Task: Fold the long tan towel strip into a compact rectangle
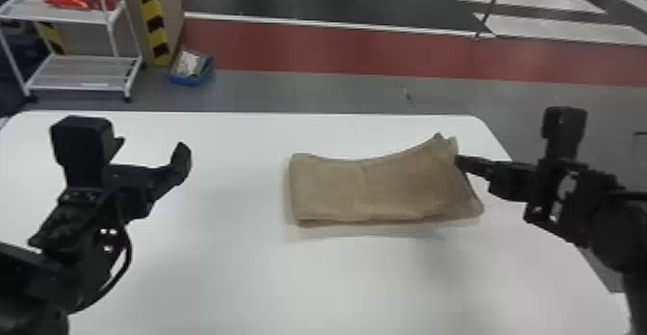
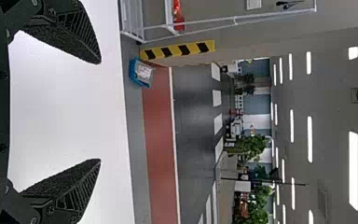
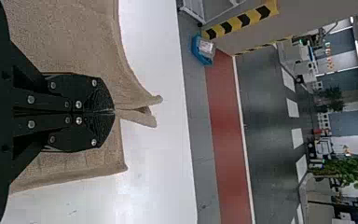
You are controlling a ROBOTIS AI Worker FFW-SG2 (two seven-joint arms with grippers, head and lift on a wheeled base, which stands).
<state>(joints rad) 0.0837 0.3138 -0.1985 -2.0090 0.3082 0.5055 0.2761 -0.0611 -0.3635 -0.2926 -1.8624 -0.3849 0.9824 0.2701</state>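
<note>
Left gripper (image 1: 153, 148) hangs apart; the towel (image 1: 385, 189) runs left to right.

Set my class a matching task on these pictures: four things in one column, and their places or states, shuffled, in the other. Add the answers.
Things
1. left gripper
2. right gripper
3. tan towel strip
4. blue bin

Places and states
A. on the grey floor beyond the table
B. open, with nothing between its fingers
C. folded, lying mostly on a white surface
D. shut on the edge of some cloth

Right pairs: 1-B, 2-D, 3-C, 4-A
</note>
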